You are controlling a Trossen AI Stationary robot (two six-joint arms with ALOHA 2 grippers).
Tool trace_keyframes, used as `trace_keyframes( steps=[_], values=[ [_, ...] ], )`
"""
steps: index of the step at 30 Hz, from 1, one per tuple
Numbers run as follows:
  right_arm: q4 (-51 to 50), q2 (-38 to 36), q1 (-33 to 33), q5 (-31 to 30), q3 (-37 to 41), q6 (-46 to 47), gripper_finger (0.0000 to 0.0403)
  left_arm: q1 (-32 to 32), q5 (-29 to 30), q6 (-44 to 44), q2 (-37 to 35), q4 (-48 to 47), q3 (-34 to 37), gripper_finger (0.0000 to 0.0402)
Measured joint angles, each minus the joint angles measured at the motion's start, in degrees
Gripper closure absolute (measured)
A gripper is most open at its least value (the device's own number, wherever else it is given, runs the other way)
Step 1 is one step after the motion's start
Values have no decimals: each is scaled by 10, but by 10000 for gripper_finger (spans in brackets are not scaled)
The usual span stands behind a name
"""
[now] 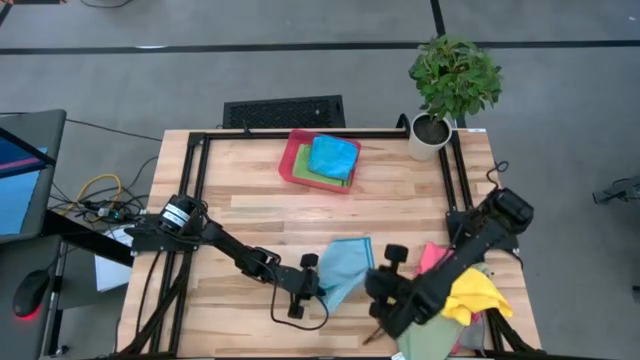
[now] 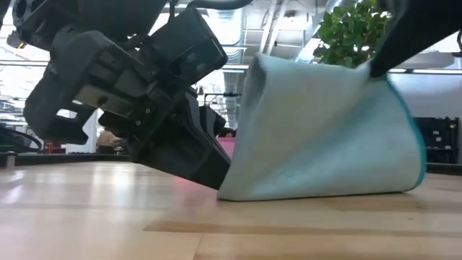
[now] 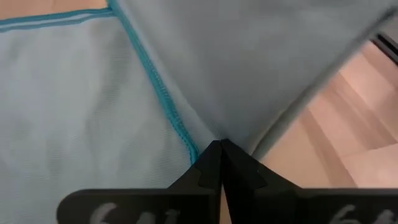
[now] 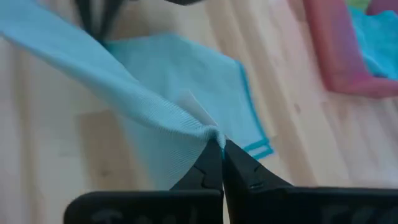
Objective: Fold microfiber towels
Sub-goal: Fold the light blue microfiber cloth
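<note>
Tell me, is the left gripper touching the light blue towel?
Touching. The left wrist view shows the left gripper pinched shut on the light blue towel's edge.

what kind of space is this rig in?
Probably a robotics lab or workshop: a butcher-block wooden table with a black metal frame, loose cables on a grey floor, industrial ceiling ducting behind.

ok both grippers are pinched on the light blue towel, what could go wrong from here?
1. The left gripper and right gripper each hold only a thin pinch of the light blue towel; either hold could slip out mid-fold.
2. Part of the towel still rests on the table, so it may drag and fold crooked.
3. The right arm is close to the pile of yellow and pink towels and could snag them.
</note>
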State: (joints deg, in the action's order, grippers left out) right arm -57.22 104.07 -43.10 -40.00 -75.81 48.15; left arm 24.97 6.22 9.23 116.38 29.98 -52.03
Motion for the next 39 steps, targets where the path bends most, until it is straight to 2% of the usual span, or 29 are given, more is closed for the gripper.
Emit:
trace_keyframes(
  steps=[15, 18, 20, 23, 28, 34, 39],
  values=[
    [71, -10, 143, 52, 67, -151, 384, -1, -12, 53, 0, -15, -2, 401],
    [79, -10, 159, 65, 67, -184, 384, -1, -47, 91, -1, -5, -1, 401],
    [70, -10, 169, 64, 68, -201, 383, 3, -90, 116, -7, -7, 0, 402],
    [77, -11, 181, 64, 68, -216, 383, 8, -111, 147, -27, -11, 0, 401],
    [102, -18, 184, 69, 68, -249, 384, 18, -74, 155, -68, -68, 0, 401],
    [139, -30, 213, 89, 60, -312, 385, 29, 2, 154, -107, -163, 0, 401],
    [160, -42, 259, 116, 56, -362, 383, 30, -4, 155, -107, -175, 0, 401]
  ],
)
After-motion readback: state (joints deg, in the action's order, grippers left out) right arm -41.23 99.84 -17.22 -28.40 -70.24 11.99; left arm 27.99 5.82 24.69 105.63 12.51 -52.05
